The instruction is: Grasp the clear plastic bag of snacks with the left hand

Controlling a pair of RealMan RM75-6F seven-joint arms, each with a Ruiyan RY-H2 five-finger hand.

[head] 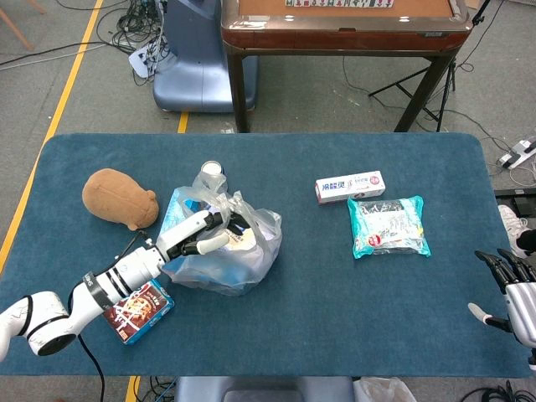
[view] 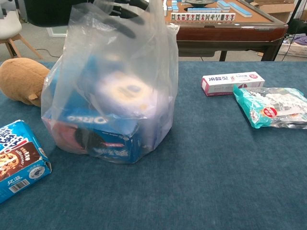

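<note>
The clear plastic bag of snacks (head: 251, 251) stands on the blue table, left of centre, and holds boxes and packets. In the chest view the bag (view: 115, 96) fills the left half, a blue cookie pack showing at its bottom. My left hand (head: 201, 235) reaches in from the left and lies over the bag's top, fingers apart among the loose plastic and thumb spread below them. Its dark fingers (view: 125, 20) show through the plastic near the bag's mouth. My right hand (head: 509, 287) hangs open at the table's right edge, holding nothing.
A brown plush toy (head: 117, 197) lies left of the bag. A blue cookie box (head: 138, 310) lies under my left forearm. A toothpaste box (head: 350, 186) and a teal packet (head: 388, 226) lie to the right. A wooden game table (head: 343, 25) stands behind.
</note>
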